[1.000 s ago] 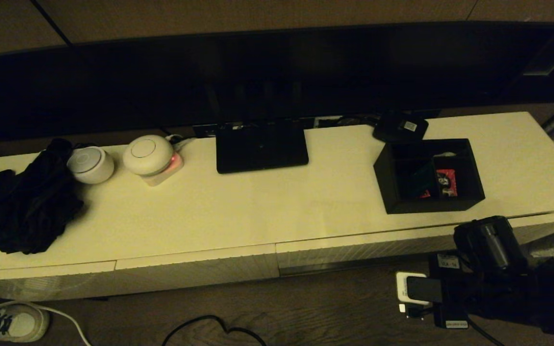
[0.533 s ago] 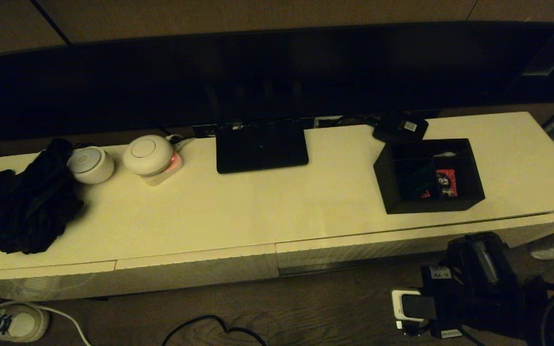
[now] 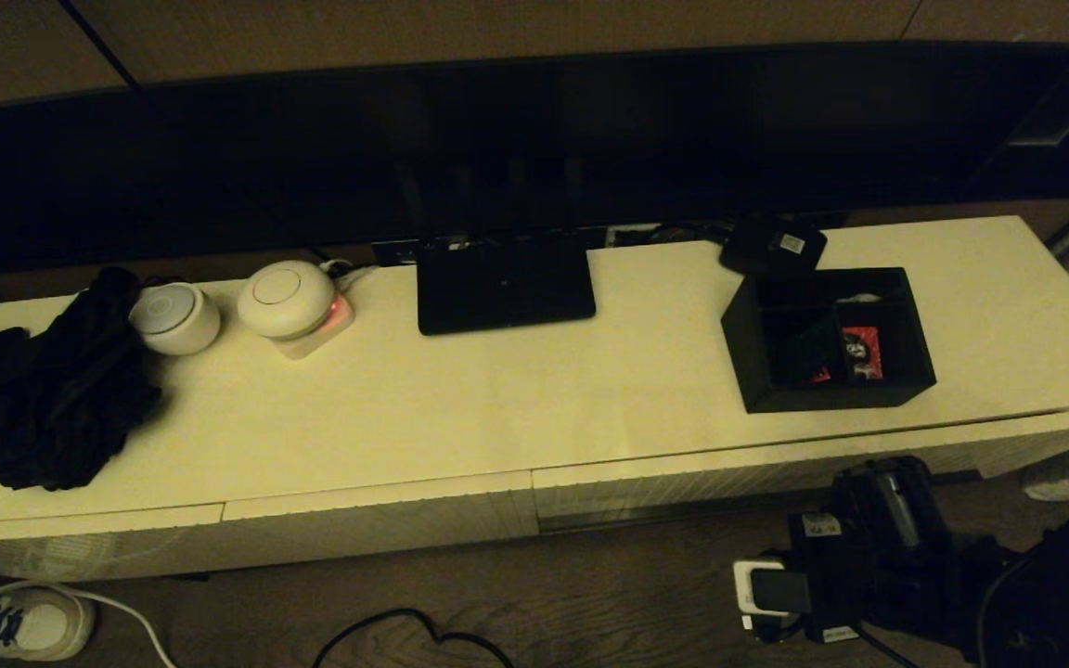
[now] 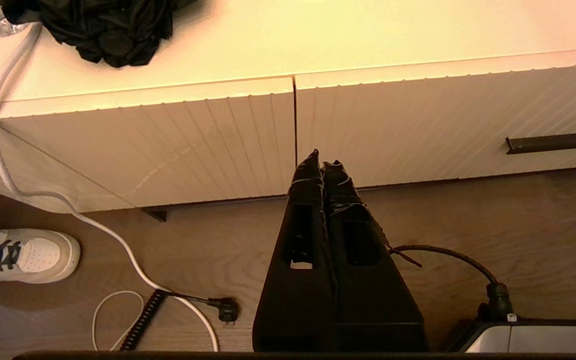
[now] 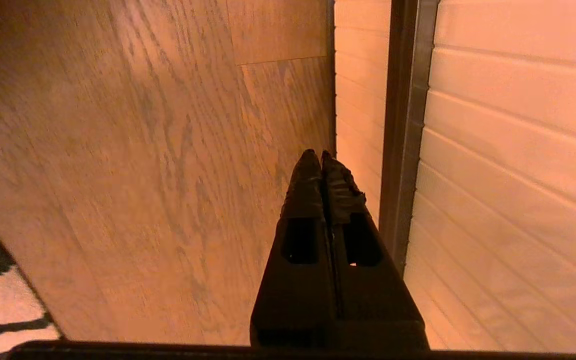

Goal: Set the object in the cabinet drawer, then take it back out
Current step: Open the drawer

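Note:
The object, a black open-top organiser box (image 3: pixel 827 339) with red-and-white packets inside, stands on the cabinet top at the right, close to the front edge. Below it, the cabinet drawer (image 3: pixel 729 478) shows its ribbed cream front (image 4: pixel 418 120), flush with the shorter front beside it. A dark handle slot (image 4: pixel 555 142) runs along the drawer front. My right arm (image 3: pixel 873 543) hangs low in front of this drawer, over the floor. My right gripper (image 5: pixel 320 155) is shut and empty, beside the dark slot (image 5: pixel 403 125). My left gripper (image 4: pixel 322 160) is shut and empty, near the seam between the two fronts.
On the cabinet top lie a flat black router (image 3: pixel 505 283), a small black device (image 3: pixel 773 243), two white round devices (image 3: pixel 286 299), and a black cloth (image 3: pixel 52 399). Cables (image 4: pixel 118 250) and a plug lie on the wooden floor. A white shoe (image 3: pixel 29 622) stands at the left.
My right arm has sunk lower and drifted left, from the cabinet's front edge down in front of the drawer. The box and the drawer have not moved.

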You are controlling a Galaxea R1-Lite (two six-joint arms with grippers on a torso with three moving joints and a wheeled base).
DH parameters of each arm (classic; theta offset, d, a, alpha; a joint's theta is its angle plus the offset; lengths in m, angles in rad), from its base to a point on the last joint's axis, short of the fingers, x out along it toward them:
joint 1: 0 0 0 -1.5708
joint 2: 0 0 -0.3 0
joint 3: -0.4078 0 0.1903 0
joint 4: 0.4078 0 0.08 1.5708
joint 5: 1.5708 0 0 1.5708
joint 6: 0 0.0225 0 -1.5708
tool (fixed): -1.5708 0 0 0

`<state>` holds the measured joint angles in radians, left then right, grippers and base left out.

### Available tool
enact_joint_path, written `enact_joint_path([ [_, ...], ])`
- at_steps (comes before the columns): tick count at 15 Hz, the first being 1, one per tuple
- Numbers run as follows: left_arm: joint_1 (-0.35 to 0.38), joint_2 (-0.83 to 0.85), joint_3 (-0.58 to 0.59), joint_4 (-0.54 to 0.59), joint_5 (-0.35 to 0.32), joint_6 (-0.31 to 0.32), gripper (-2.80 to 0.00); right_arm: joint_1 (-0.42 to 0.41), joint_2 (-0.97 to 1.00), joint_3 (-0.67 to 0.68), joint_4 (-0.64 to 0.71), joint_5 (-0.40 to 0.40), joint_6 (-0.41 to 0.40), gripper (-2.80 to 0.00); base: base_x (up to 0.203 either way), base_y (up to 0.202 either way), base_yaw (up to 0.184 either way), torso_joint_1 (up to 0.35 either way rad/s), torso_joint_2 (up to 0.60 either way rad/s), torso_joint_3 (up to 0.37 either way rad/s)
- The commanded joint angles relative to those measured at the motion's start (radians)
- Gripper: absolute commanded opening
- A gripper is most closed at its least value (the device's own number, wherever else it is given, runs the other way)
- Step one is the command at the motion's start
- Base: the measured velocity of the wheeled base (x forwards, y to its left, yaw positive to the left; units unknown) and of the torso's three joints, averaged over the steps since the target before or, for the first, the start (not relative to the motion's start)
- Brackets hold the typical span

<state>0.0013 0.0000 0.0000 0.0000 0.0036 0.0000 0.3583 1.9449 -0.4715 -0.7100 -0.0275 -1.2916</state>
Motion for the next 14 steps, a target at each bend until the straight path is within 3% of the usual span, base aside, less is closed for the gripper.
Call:
enact_joint_path([
  [1, 0.000, 0.000, 0.003, 0.000, 0.001, 0.000, -2.80, -0.009, 0.005, -0.012, 0.002, 0.005, -0.045, -2.80, 0.000, 0.000, 0.000, 0.000, 0.00, 0.000],
  [3, 0.000, 0.000, 0.003, 0.000, 0.001, 0.000, -2.80, -0.015, -0.009, -0.010, 0.003, 0.006, -0.069, -2.80, 0.000, 0.000, 0.000, 0.000, 0.00, 0.000],
  [4, 0.000, 0.000, 0.003, 0.000, 0.001, 0.000, -2.80, -0.015, -0.020, -0.009, 0.002, 0.012, -0.069, 0.00, 0.000, 0.000, 0.000, 0.000, 0.00, 0.000],
  [7, 0.000, 0.000, 0.003, 0.000, 0.001, 0.000, -2.80, -0.015, -0.047, -0.010, 0.023, 0.015, -0.083, 0.00, 0.000, 0.000, 0.000, 0.000, 0.00, 0.000],
  [14, 0.000, 0.000, 0.003, 0.000, 0.001, 0.000, -2.80, -0.064, -0.037, -0.070, 0.206, 0.018, -0.087, 0.00, 0.000, 0.000, 0.000, 0.000, 0.00, 0.000],
])
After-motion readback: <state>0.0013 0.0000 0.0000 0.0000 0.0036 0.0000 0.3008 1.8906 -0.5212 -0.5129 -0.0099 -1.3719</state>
